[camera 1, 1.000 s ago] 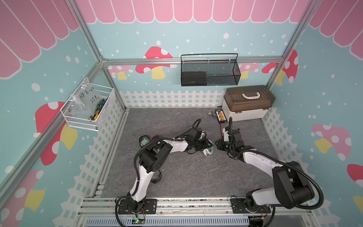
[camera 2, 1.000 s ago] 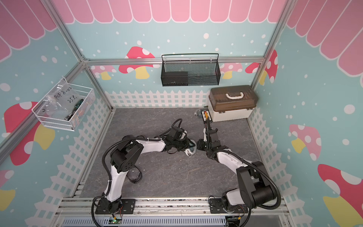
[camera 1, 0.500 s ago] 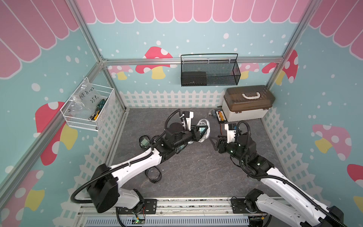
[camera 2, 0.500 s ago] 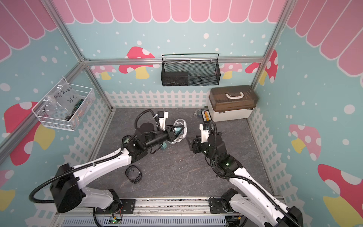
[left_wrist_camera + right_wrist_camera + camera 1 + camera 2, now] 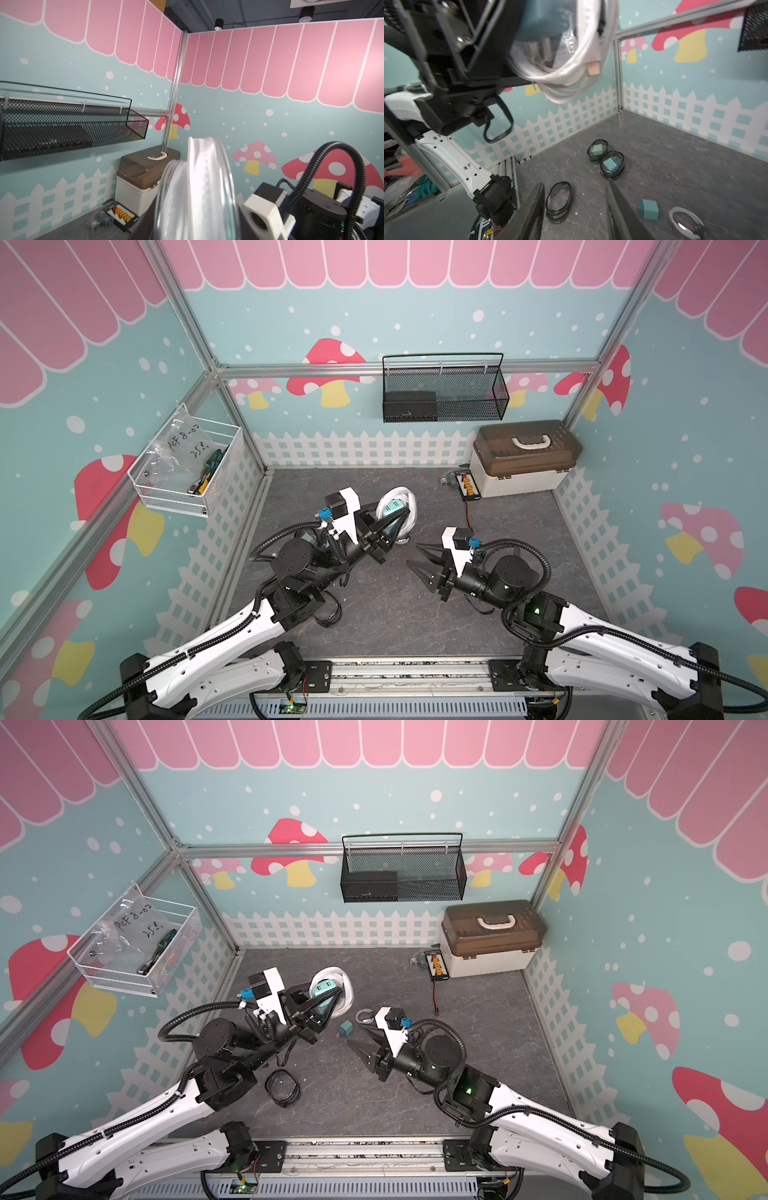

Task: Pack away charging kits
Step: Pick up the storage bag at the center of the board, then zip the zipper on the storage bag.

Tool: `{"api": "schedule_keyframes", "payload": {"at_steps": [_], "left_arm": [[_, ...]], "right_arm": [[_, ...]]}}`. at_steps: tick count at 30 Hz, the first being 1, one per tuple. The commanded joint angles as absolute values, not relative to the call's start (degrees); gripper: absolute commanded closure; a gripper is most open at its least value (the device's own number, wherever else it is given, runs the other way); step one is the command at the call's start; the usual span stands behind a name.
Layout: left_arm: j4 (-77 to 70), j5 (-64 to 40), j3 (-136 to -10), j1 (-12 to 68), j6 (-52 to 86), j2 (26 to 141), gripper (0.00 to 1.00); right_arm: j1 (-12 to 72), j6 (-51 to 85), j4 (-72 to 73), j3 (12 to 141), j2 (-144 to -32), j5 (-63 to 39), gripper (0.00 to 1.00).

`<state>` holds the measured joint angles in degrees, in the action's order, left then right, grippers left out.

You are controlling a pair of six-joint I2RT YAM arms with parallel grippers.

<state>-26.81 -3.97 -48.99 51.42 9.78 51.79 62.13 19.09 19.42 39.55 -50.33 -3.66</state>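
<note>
Two arms hang over the grey surface (image 5: 519, 580), which is boxed in by white fence (image 5: 361, 450) on three sides with a metal rail (image 5: 415, 672) along the front edge. The back centre and most of the right half are bare. The back-right corner is taken by the beige box (image 5: 523, 464) against the fence. The black board (image 5: 467, 486) sits just beside it, and its red wire (image 5: 435, 996) trails toward the middle.

The left gripper (image 5: 397, 522) is raised off the surface, jaws clenched on the clear pouch (image 5: 332, 986). A teal charger (image 5: 325, 988) and a white cable (image 5: 577, 68) show inside it. The right gripper (image 5: 354, 1033) hovers near mid-surface, jaws spread, nothing between them.

On the surface by the right gripper, a loose charger (image 5: 648, 208) and a loose cable coil (image 5: 685, 220) lie just beside each other. Toward the left fence, a black-rimmed pouch (image 5: 598, 158) with a green cube touches a second black-rimmed pouch (image 5: 612, 173) with a teal cube. An empty black-rimmed pouch (image 5: 282, 1088) lies nearer the front, by the left arm's elbow.

The black mesh basket (image 5: 442, 389) on the back wall and the white wire basket (image 5: 187, 477) on the left wall both hang above the surface.
</note>
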Motion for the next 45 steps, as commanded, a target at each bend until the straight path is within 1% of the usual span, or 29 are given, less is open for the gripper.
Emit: {"api": "schedule_keyframes", "payload": {"at_steps": [1, 5, 8, 15, 19, 35, 41, 45], "left_arm": [[-30.56, -5.19, -48.6, 51.86, 4.03, 50.02, 1.0], [-31.05, -4.39, -49.26, 51.94, 4.48, 50.75, 1.0], [-31.47, -2.31, -49.35, 51.94, 5.55, 51.71, 1.0], [-33.47, -1.94, -48.18, 51.94, 6.52, 52.81, 1.0], [-33.93, -1.6, -47.99, 51.94, 6.88, 53.14, 1.0], [-36.93, 0.49, -45.71, 51.94, 7.4, 54.17, 1.0], [-37.6, 0.0, -45.27, 51.94, 8.05, 54.12, 1.0], [-37.86, 0.16, -44.83, 51.91, 8.02, 54.01, 1.0]], "right_arm": [[65.98, 11.07, 26.44, 42.37, -52.82, -1.43, 0.6], [68.77, 7.8, 29.67, 44.77, -56.06, 1.37, 0.65], [68.99, 7.36, 31.86, 46.19, -58.23, 3.21, 0.68], [68.98, 7.95, 32.89, 48.22, -60.32, 7.73, 0.73], [68.91, 8.41, 33.04, 48.93, -61.24, 9.38, 0.73], [68.91, 9.64, 34.81, 51.67, -64.75, 8.33, 0.76], [68.96, 10.29, 34.75, 52.12, -65.12, 12.07, 0.76], [68.91, 10.84, 34.79, 52.43, -64.89, 13.21, 0.8]]}}
